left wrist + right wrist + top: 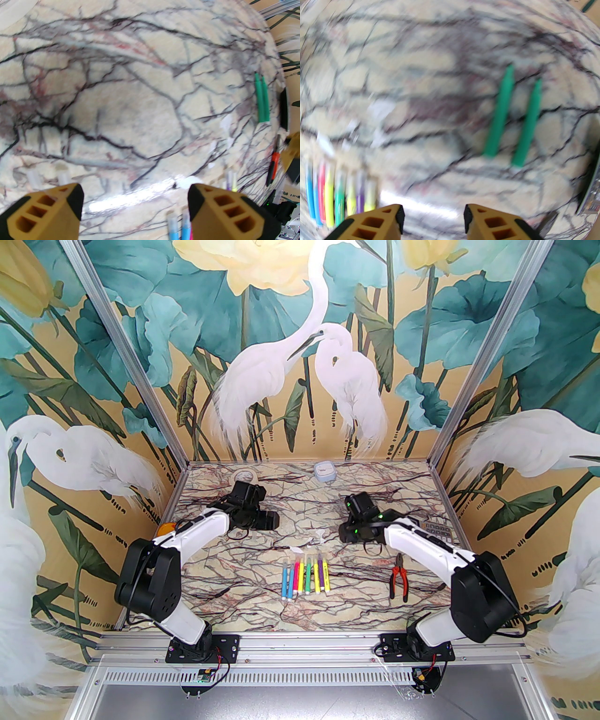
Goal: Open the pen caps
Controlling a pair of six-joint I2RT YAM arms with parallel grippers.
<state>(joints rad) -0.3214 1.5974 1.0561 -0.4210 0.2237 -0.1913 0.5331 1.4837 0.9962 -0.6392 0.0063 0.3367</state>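
Both pairs of jaws stood open and empty. The left gripper [134,204] was spread wide over bare marbled table [262,605], and the right gripper [433,218] was parted by a narrower gap, with nothing between the fingers of either.

The row of markers [305,576] lay side by side around the middle of the table, toward its near edge. There were eight: two blue, pink, yellow, green, yellow, purple, yellow. Their long axes ran from near edge to far edge. The pen caps [171,216] sat on the far ends, whitish and clear, so the capped ends pointed toward the two grippers. Both grippers hung beyond the row, on its far side, the left one off to its left and the right one off to its right. From above, the right gripper looked somewhat the nearer to the row's far ends, though not by much.

A few loose caps [63,177] lay on the table just past the left gripper's fingers, between the grippers and the row. Two green markers [512,117] lay apart from the row, parallel to each other, ahead and to the right of the right jaws. Blur hid whether they were capped. Red-handled pliers [399,581] lay toward the right edge.

No brand, label or writing on the markers could be read.
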